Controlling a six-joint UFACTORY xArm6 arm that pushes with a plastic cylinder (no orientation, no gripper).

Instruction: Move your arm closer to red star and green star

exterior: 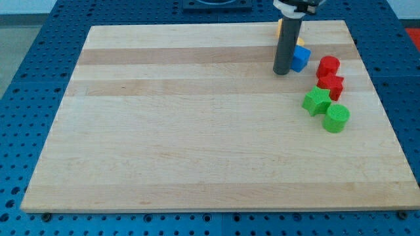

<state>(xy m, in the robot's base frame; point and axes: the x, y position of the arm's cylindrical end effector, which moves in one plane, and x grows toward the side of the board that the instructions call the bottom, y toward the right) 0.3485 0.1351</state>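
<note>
The red star (331,86) lies near the board's right edge, with the green star (317,101) just below and left of it, touching. My tip (283,72) stands up and to the left of both stars, right beside the blue cube (300,58). A red cylinder (328,66) sits just above the red star. A green cylinder (337,118) sits below and right of the green star.
A yellow block (300,41) and an orange block (278,27) are mostly hidden behind the rod near the board's top edge. The wooden board (197,131) rests on a blue perforated table (39,59).
</note>
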